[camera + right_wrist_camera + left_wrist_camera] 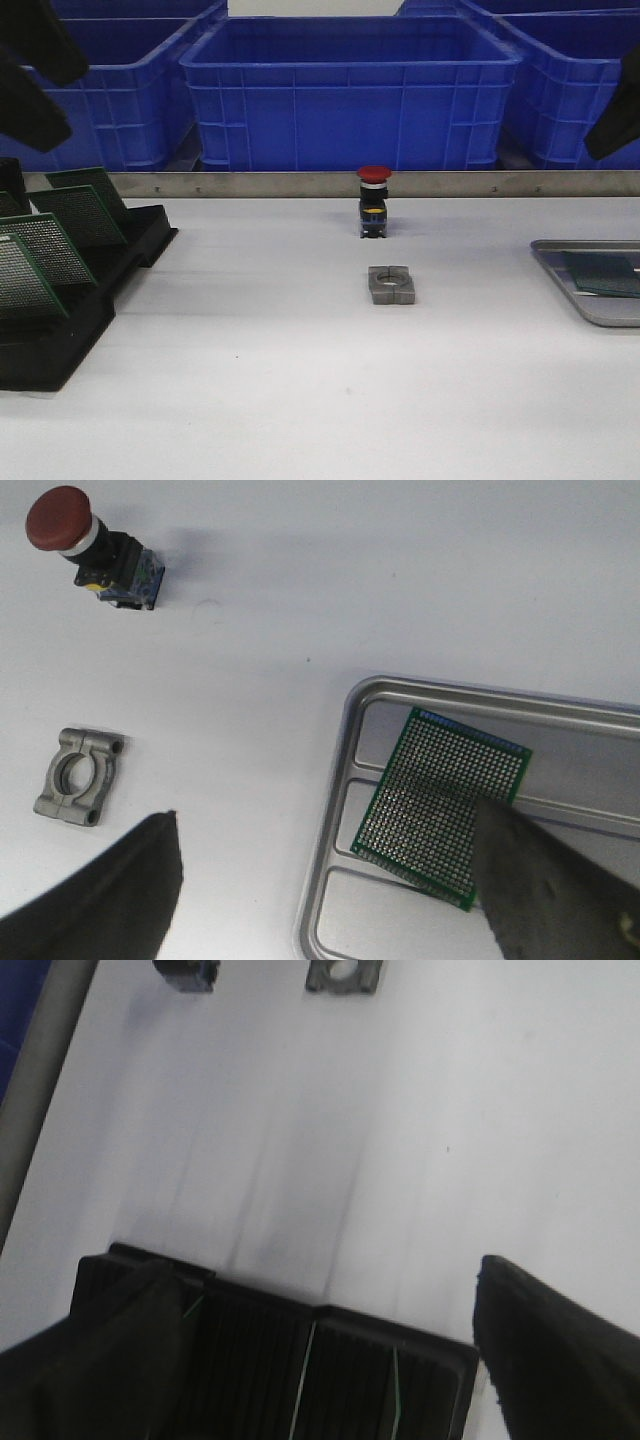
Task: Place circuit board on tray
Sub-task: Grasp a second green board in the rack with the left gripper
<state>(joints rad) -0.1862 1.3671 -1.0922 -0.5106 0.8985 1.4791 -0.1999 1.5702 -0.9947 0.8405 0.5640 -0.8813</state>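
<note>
Still early, judging by how things lie now.

Right gripper [325, 880]: fingers spread wide, released, nothing between them; poised above the near rim of the shallow silver-grey metal tray [330, 810], apart from it.

Green perforated circuit board [440, 815]: lying flat inside the tray, on its ribbed bottom, free of the gripper; one corner just beside the tray's inner wall, partly hidden behind one dark finger [550, 890] in the right wrist view.

Board orientation: rectangular, long axis skewed against the tray's ribs rather than squared to them, running diagonally from the tray's rim toward its middle; perforated face up.

Left gripper [320, 1360]: fingers likewise parted and empty, hanging over the black slotted plastic rack [290, 1360]; thin board edges visible in the slots below.

Black rack from the front [70, 290]: far from the tray, on the opposite side of the table; several more green perforated boards [45, 250] leaning upright in its slots.

Done: one board resting in the tray [590, 285], grasp let go.

Left: what either arm does next cannot be told, nor whether the racked boards count as further work.

Between rack and tray: small grey metal clamp block with a round hole [391, 284] and red mushroom-head push button on a black base [373, 200], both well apart from the tray, neither touched.

Behind everything: big blue plastic bins [350, 90], beyond the tray's far side.
</note>
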